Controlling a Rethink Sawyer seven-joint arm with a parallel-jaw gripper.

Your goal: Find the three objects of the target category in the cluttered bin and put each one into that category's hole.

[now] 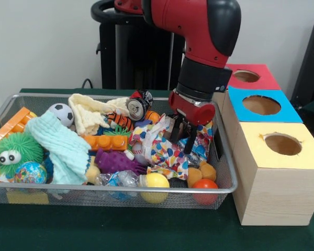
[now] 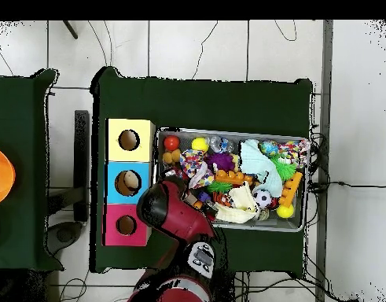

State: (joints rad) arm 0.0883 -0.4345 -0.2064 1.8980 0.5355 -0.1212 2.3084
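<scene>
**A:** Start big. What stands beside the wire bin (image 1: 120, 189)?

**B:** One red and black arm (image 1: 199, 31) reaches down into the bin's right end. There are also three wooden boxes in a row, touching or just beside that same end: a yellow-topped box (image 1: 282, 172), a blue-topped box (image 1: 285, 107) and a red-topped box (image 1: 267, 78). Each has one round hole in its top.

**A:** And the gripper?

**B:** The gripper (image 1: 183, 138) is low in the bin, down in the patterned cloth (image 1: 159, 149). It is open and does not grip the cloth.

**A:** What is inside the bin?

**B:** There are three cloths: the patterned one, a mint cloth (image 1: 63, 149) towards the left end, and a cream cloth (image 1: 91, 112) at the back.
- Two orange bricks (image 1: 105, 141), one in the middle and one at the left end.
- One green fuzzy toy (image 1: 18, 149) with eyes, at the left end.
- One purple spiky toy (image 1: 115, 161), in the middle.
- One drinks can (image 1: 138, 106), at the back.

**A:** Any balls?

**B:** One football (image 1: 62, 113) lies at the back. A globe ball (image 1: 30, 172), a yellow ball (image 1: 155, 183) and a red ball (image 1: 205, 185) lie along the front rim.
</scene>
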